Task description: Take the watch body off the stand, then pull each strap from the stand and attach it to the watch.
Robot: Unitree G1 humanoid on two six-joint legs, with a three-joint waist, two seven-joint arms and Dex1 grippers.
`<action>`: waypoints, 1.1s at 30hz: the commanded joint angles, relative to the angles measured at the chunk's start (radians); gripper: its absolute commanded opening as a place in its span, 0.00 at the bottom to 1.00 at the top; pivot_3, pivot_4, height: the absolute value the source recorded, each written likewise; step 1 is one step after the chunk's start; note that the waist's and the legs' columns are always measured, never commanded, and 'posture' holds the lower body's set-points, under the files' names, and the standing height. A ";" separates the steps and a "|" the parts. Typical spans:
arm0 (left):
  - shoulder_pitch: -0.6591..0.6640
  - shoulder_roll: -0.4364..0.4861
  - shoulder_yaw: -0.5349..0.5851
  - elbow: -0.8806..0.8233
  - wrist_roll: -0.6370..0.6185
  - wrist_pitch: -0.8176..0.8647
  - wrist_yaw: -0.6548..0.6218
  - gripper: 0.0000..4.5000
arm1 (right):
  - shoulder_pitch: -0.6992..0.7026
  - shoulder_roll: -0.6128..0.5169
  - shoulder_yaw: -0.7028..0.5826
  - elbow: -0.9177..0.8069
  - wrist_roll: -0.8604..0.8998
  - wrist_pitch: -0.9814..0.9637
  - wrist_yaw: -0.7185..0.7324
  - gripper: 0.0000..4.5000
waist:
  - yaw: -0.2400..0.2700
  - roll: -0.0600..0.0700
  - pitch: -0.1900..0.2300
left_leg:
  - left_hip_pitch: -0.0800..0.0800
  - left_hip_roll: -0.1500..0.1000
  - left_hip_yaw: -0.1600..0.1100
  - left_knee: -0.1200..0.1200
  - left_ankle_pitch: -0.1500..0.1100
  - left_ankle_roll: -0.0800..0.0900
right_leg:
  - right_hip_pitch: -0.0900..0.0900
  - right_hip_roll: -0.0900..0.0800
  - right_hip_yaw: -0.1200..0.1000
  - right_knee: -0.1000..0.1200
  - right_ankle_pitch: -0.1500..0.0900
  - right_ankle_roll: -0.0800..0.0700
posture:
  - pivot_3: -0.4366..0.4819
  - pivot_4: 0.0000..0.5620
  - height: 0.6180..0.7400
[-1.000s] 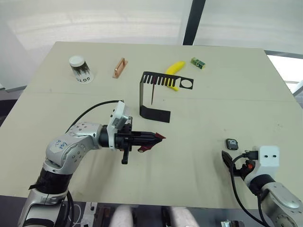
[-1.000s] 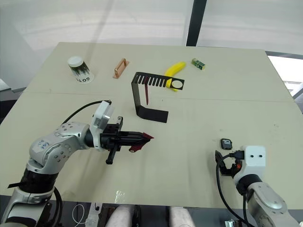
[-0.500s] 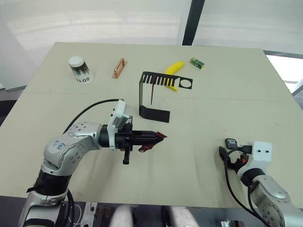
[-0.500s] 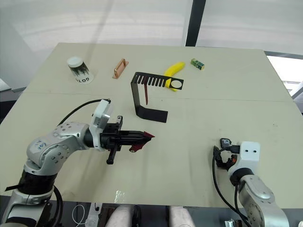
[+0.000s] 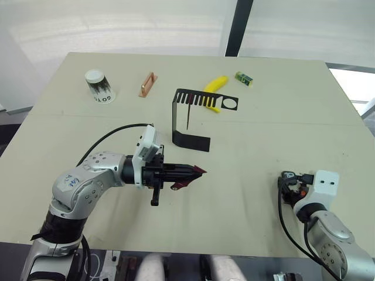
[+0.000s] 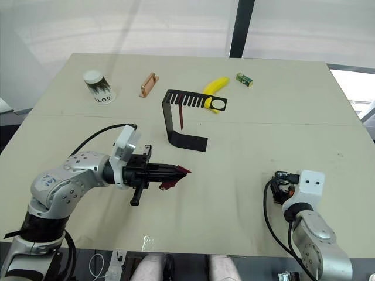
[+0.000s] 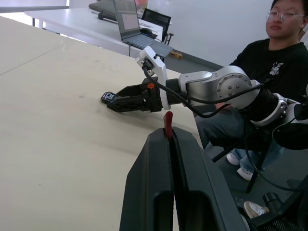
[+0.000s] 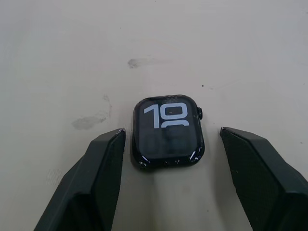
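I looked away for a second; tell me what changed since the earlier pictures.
The right gripper has closed in on the watch body, jaws open on either side of it, not gripping. The left gripper still holds one strap; the other strap stays on the stand.

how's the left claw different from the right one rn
The left claw is shut on a maroon strap, held above the table; the right claw is open, its fingers either side of the watch body, which lies flat on the table. Both have black fingers.
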 commanded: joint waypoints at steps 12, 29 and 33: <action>-0.004 -0.002 0.013 -0.021 -0.002 -0.027 -0.008 0.00 | -0.005 -0.002 -0.019 0.076 -0.012 -0.036 0.003 0.72 | -0.001 -0.001 0.000 | 0.000 0.000 0.000 0.001 0.000 0.000 | 0.000 0.000 0.000 0.001 0.000 0.000 | 0.48 0.27 1.00; -0.013 0.027 0.019 0.013 0.040 -0.058 -0.022 0.00 | -0.055 -0.117 -0.092 0.009 0.103 0.057 0.070 0.36 | 0.001 -0.001 -0.001 | 0.000 0.000 0.000 0.001 0.000 0.000 | 0.000 0.000 0.000 0.003 0.000 0.000 | 0.48 0.27 1.00; -0.033 0.088 -0.021 0.074 0.178 -0.193 -0.096 0.00 | -0.173 -0.333 -0.063 0.002 0.278 0.262 0.265 0.36 | -0.009 0.003 0.001 | 0.000 0.000 0.002 0.001 0.000 0.000 | -0.001 0.000 0.002 0.002 0.000 0.000 | 0.48 0.27 1.00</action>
